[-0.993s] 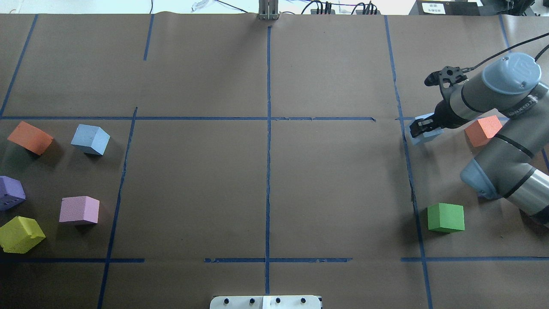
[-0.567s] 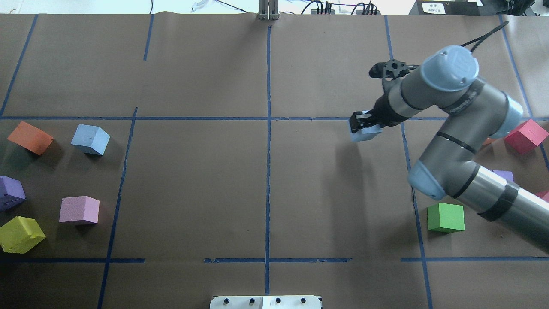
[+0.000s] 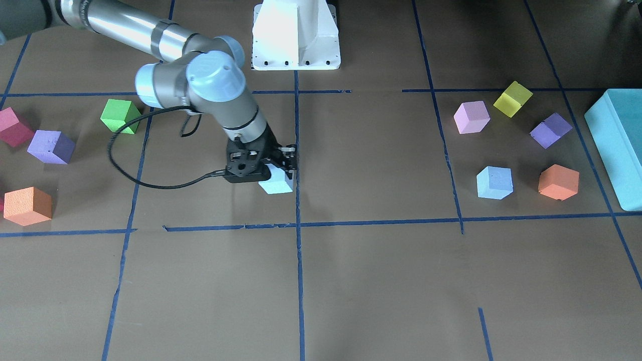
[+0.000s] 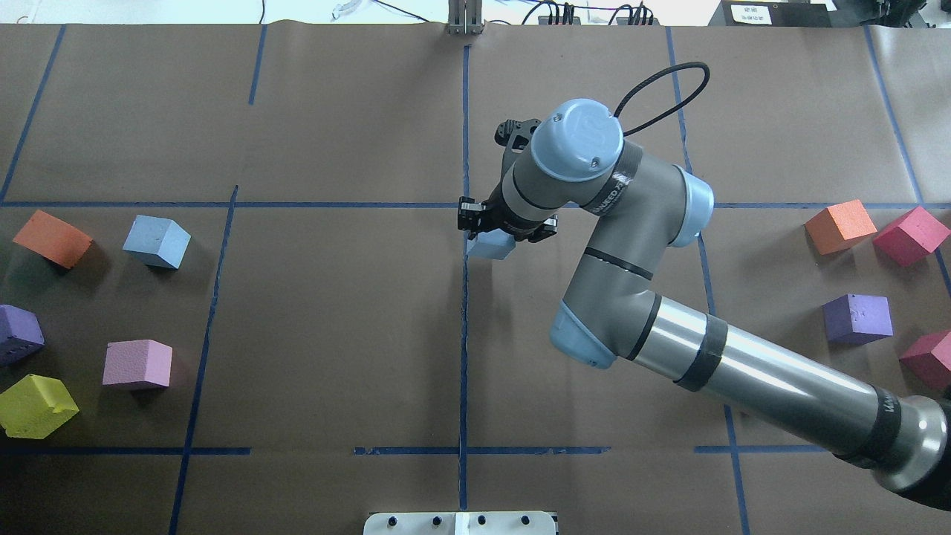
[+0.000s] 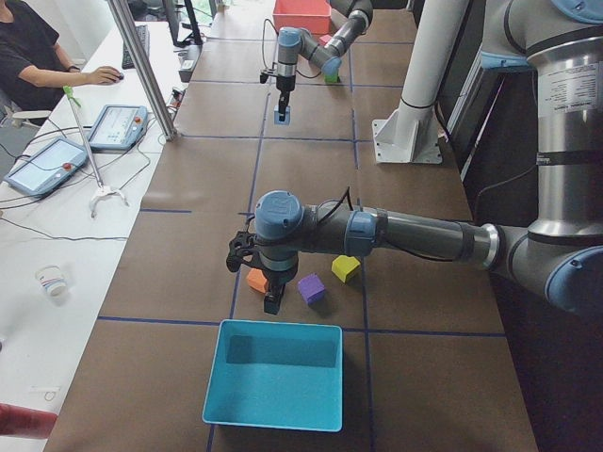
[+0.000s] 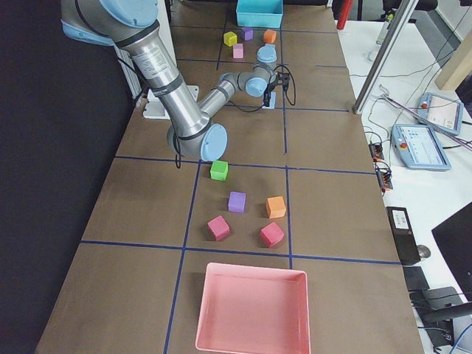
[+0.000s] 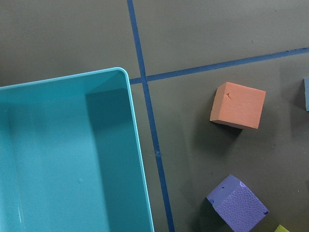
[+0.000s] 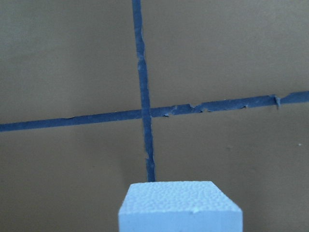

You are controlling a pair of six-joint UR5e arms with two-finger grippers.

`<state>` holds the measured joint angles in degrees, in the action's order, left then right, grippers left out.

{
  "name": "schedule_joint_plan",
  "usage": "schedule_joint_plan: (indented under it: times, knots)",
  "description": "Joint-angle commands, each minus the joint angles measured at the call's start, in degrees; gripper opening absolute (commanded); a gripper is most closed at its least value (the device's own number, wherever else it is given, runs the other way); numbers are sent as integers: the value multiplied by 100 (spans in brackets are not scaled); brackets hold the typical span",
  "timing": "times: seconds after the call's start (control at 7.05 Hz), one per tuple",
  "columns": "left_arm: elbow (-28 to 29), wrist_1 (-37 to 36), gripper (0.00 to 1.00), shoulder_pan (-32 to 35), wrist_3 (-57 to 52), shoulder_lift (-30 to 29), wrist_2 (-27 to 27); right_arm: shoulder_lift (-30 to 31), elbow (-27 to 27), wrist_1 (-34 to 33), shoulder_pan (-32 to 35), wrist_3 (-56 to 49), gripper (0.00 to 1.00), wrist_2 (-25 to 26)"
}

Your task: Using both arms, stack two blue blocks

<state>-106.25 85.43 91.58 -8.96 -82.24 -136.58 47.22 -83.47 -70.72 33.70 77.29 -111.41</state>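
My right gripper (image 4: 499, 232) is shut on a pale blue block (image 4: 490, 247) and holds it low over the table's centre line, just below the tape crossing. The same gripper (image 3: 282, 168) and block (image 3: 277, 184) show in the front view, and the block's top fills the bottom of the right wrist view (image 8: 179, 205). The second blue block (image 4: 156, 241) lies free on the table's left side, also in the front view (image 3: 494, 182). My left gripper (image 5: 271, 304) shows only in the exterior left view, over cubes beside the teal bin. I cannot tell if it is open or shut.
Orange (image 4: 52, 238), purple (image 4: 18, 334), pink (image 4: 137, 364) and yellow (image 4: 36, 405) cubes surround the free blue block. Orange (image 4: 837, 225), red (image 4: 910, 235) and purple (image 4: 858, 318) cubes lie at the right, with a green cube (image 3: 119, 115). The teal bin (image 3: 614, 150) stands at the left end.
My right arm has swung left from the table's right side to the centre line, carrying the blue block in its shut gripper. The cubes on the left have not moved.
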Motion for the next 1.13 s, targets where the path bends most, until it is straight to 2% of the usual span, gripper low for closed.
schedule_joint_plan:
  times: [0.0, 0.14, 0.43, 0.57, 0.71, 0.99]
  knots:
    - [-19, 0, 100, 0, 0, 32, -9, -152, 164, -274, -319, 330, 0, 356]
    - [-27, 0, 100, 0, 0, 41, -9, -169, 208, -389, -407, 252, 1, 609]
    - [-36, 9, 100, 0, 305, 32, -18, -361, 549, -390, -486, 234, 1, 638]
    - [-36, 9, 100, 0, 308, 32, -18, -371, 551, -390, -487, 234, 2, 638]
    - [-36, 9, 100, -9, 316, 32, -18, -371, 560, -399, -504, 190, 13, 647]
    - [-27, 9, 100, -9, 316, 32, -79, -371, 577, -399, -531, -38, 51, 656]
